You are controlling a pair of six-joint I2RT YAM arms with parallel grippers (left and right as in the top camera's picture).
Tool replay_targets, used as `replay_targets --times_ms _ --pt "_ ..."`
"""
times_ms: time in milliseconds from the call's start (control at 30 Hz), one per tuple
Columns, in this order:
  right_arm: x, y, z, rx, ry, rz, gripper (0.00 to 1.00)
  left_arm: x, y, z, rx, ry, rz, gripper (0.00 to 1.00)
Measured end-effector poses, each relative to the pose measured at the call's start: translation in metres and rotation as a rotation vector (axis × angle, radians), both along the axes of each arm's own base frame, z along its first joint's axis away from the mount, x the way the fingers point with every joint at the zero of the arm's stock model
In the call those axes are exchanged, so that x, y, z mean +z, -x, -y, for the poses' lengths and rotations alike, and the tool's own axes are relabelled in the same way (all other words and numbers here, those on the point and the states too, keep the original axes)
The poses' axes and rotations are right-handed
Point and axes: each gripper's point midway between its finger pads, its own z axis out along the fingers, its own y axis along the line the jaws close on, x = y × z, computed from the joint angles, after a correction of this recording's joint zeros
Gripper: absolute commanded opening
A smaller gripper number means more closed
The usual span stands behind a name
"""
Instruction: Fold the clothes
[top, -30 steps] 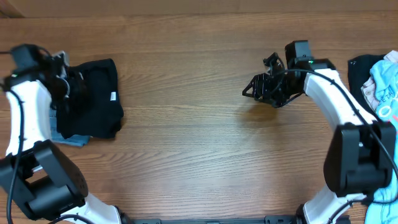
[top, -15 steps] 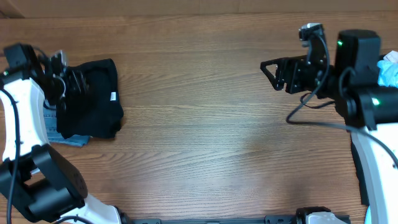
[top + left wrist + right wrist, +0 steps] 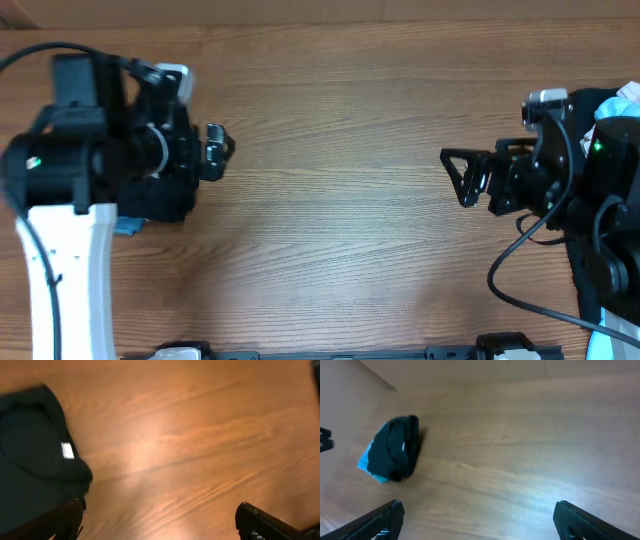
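A folded black garment [image 3: 30, 455] with a small white label [image 3: 67, 450] lies at the table's left, on a blue piece [image 3: 369, 464]. In the overhead view my raised left arm hides most of it, and only its lower edge [image 3: 165, 205] shows. My left gripper [image 3: 218, 152] is open and empty, above the table just right of the garment. My right gripper [image 3: 462, 178] is open and empty over bare wood at the right. A pale-blue printed piece [image 3: 628, 93] and another black piece [image 3: 603, 102] show at the far right, mostly hidden by my right arm.
The wooden table [image 3: 330, 200] runs between the two arms. A blue corner [image 3: 125, 226] sticks out below the folded garment. The table's far edge [image 3: 375, 375] shows in the right wrist view.
My left gripper has opened wider, lifted and swung right. My right arm has drawn back to the right and risen. The folded garment stays put.
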Motion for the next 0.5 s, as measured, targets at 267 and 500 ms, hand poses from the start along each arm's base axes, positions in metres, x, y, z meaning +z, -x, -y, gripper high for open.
replay_targets --times_ms 267,500 --pt "-0.015 0.007 0.001 -0.004 0.009 -0.079 1.00 -0.030 -0.012 0.006 0.049 0.018 -0.123 1.00" --pt "-0.016 0.007 0.001 -0.004 0.010 -0.085 1.00 -0.038 -0.016 0.006 0.064 0.024 -0.153 1.00"
